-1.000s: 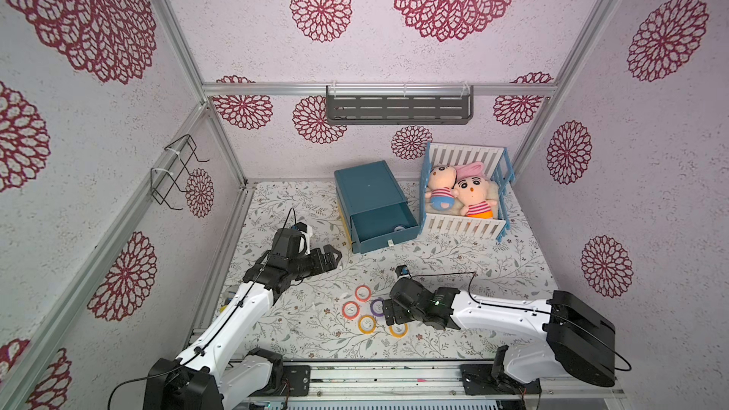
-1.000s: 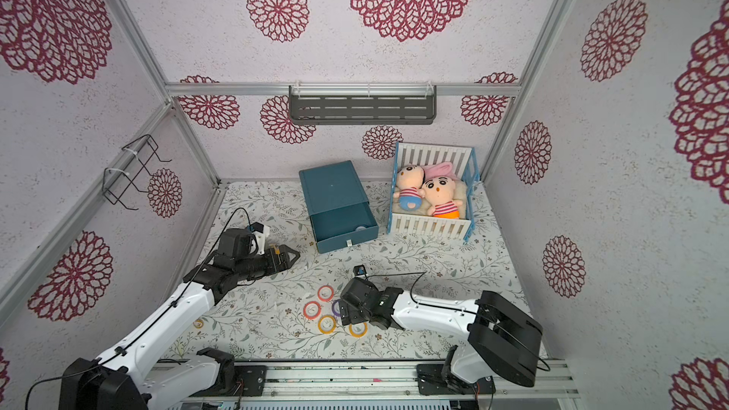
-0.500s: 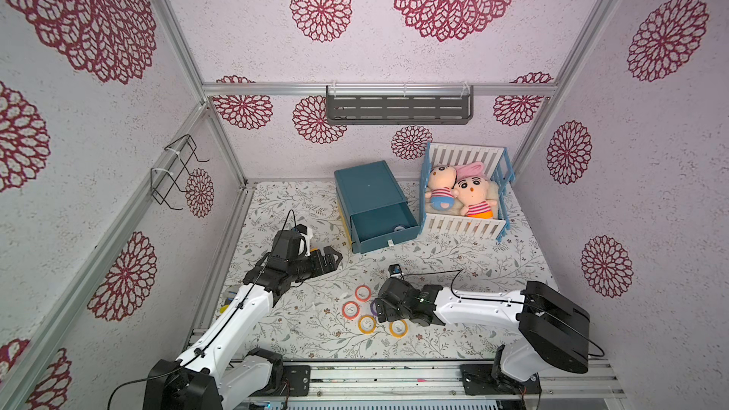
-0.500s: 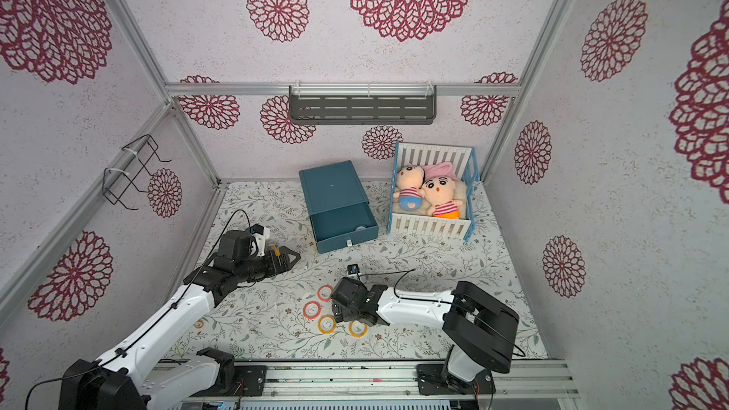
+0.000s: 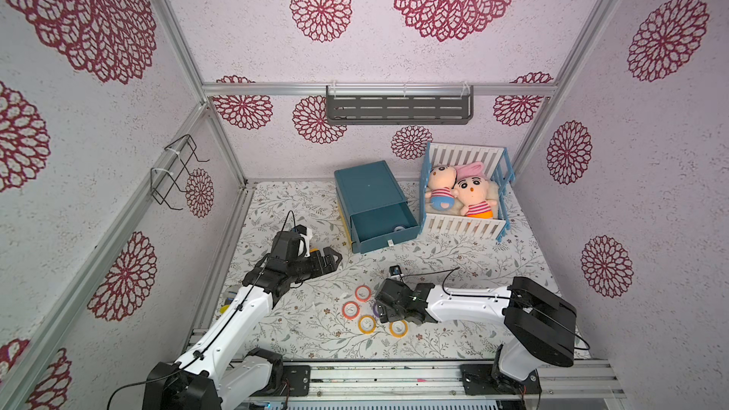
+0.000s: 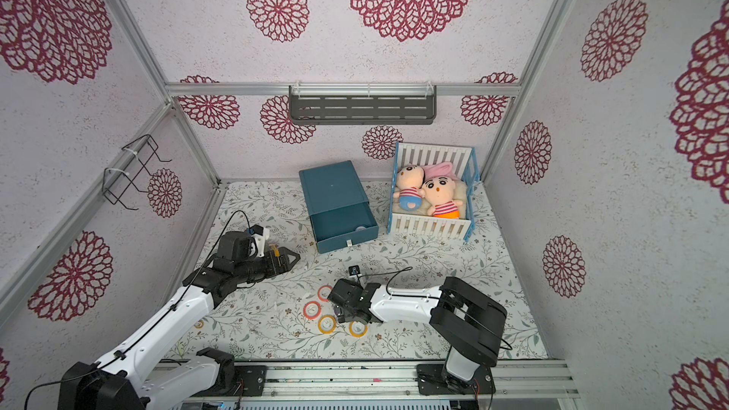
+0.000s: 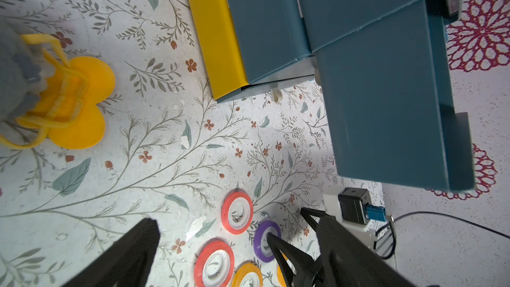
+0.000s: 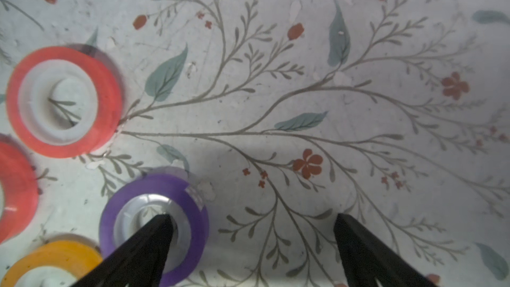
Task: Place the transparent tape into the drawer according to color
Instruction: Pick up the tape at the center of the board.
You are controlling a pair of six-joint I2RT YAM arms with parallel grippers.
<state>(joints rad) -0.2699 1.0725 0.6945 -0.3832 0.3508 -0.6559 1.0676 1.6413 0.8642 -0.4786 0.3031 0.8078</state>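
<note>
Several transparent tape rings lie flat near the table's front. In both top views I see two red ones (image 5: 362, 293) (image 6: 311, 310) and two yellow ones (image 5: 367, 323) (image 6: 357, 328). A purple ring (image 8: 154, 225) (image 7: 266, 240) lies mostly under my right gripper (image 8: 252, 220) (image 5: 380, 309). That gripper is low and open, with one fingertip (image 8: 162, 223) in the ring's hole and the other out on bare table. The teal drawer (image 5: 384, 224) (image 6: 343, 226) is pulled open behind them. My left gripper (image 5: 330, 261) (image 6: 290, 259) hovers open and empty to the left of the drawer.
A white and blue crib (image 5: 465, 226) with two dolls stands right of the drawer box (image 5: 367, 187). A yellow panel (image 7: 218, 37) runs along the box's left side. A yellow plush toy (image 7: 74, 100) lies on the table by the left arm. A small pale ring (image 5: 400, 227) sits in the drawer.
My right arm has lowered its open gripper a little further over the purple ring, turning it slightly. The left arm has hardly moved.
</note>
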